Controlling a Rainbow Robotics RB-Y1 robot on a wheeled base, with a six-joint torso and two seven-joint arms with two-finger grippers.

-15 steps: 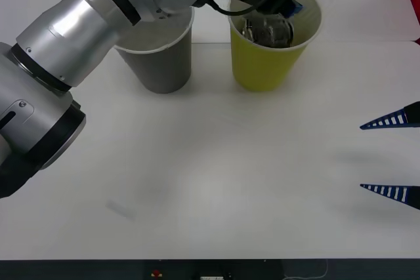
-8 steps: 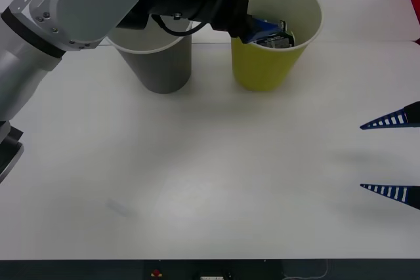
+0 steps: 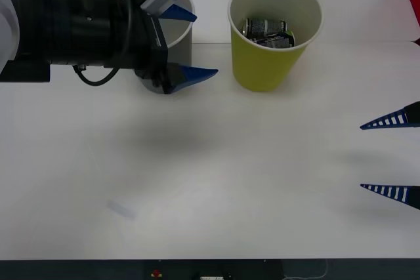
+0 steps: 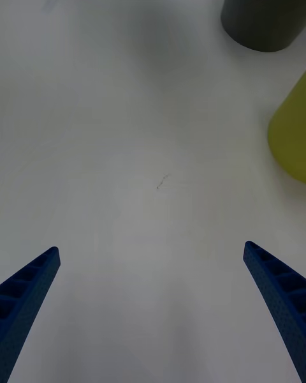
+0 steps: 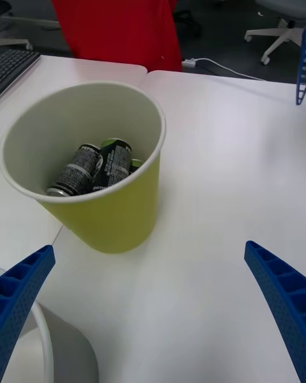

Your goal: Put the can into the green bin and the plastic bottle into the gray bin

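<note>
The green bin (image 3: 269,63) stands at the back of the table, right of the gray bin (image 3: 184,37). Dark drink cans (image 3: 266,31) lie inside it, also seen in the left wrist view (image 5: 95,166) within the green bin (image 5: 111,220). My left gripper (image 3: 205,44) hangs open and holds nothing, in front of the gray bin and left of the green one. My right gripper (image 3: 362,157) waits open over the table's right side, well clear of both bins. The plastic bottle is out of view.
The right wrist view shows bare white table with the gray bin (image 4: 264,13) and green bin (image 4: 290,134) ahead. Behind the table are a red shape (image 5: 118,19), a keyboard (image 5: 13,64) and office chairs (image 5: 280,13).
My left gripper has pulled out of the green bin and swung left, now open in front of the gray bin. The cans stay in the green bin. The right arm has not moved.
</note>
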